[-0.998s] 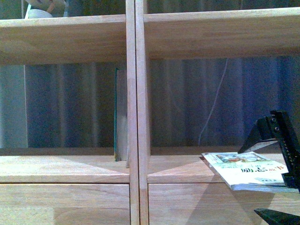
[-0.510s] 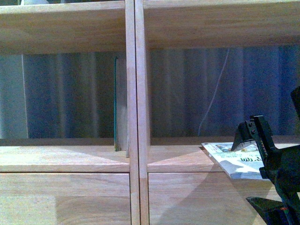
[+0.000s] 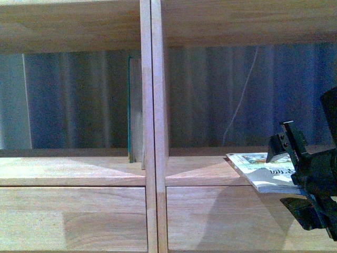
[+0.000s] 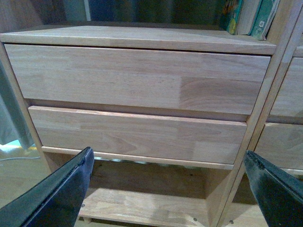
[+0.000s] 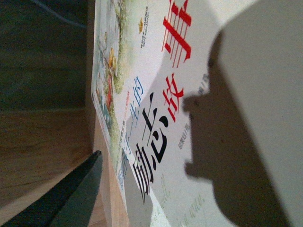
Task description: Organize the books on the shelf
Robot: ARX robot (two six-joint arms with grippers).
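Books are sitting in two spots on the shelf [image 3: 152, 105]. The white paperback [image 3: 263, 174] is lying flat at four o'clock in the front view. It is poking out over the ledge, so fingers can fit above and under it. The right gripper [image 3: 284, 176] is reaching around that edge, but I cannot tell if it is squeezing or loose. The green-spined book [image 3: 130, 110] is standing up at nine o'clock, resting against the middle post so it is not tipping. The left gripper [image 4: 168, 158] is spread wide, holding nothing, facing the drawer fronts [image 4: 137, 78].
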